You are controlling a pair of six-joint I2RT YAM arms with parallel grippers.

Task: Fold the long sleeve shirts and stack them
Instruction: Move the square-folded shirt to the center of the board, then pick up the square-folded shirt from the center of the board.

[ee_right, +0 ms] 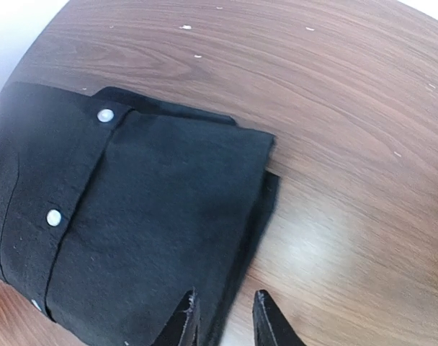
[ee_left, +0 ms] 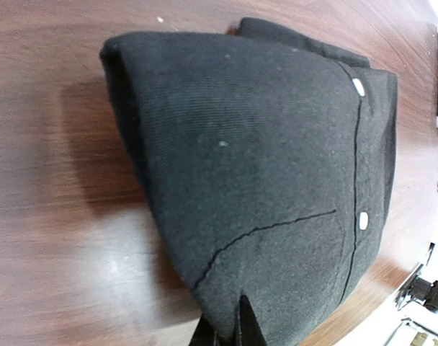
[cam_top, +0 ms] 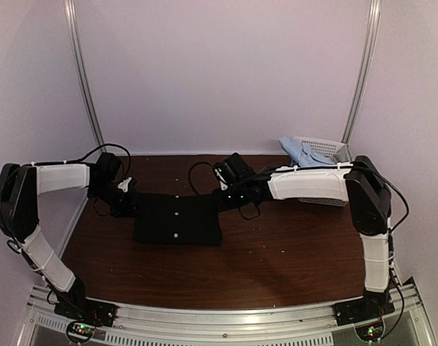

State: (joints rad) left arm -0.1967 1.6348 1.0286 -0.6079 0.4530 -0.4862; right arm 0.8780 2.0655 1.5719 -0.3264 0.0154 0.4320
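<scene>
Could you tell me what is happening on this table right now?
Two robot arms are working on a black shirt, which lies folded into a compact rectangle on the table. The left gripper is shut at the shirt's left edge, apparently pinching the cloth. The right gripper sits at the opposite edge with its fingers apart, the shirt's edge between them. A pale blue shirt lies in the white basket at the back right.

Your black long sleeve shirt (cam_top: 177,220) lies folded into a flat rectangle, placket and small pale buttons facing up, spanning the gap between your left gripper (ee_left: 237,326) and right gripper (ee_right: 222,321). One edge is pinched in the left gripper's closed fingers. The opposite folded edge sits between the right gripper's parted fingertips. A pale blue shirt (cam_top: 297,150) lies bunched well beyond the right gripper.
</scene>
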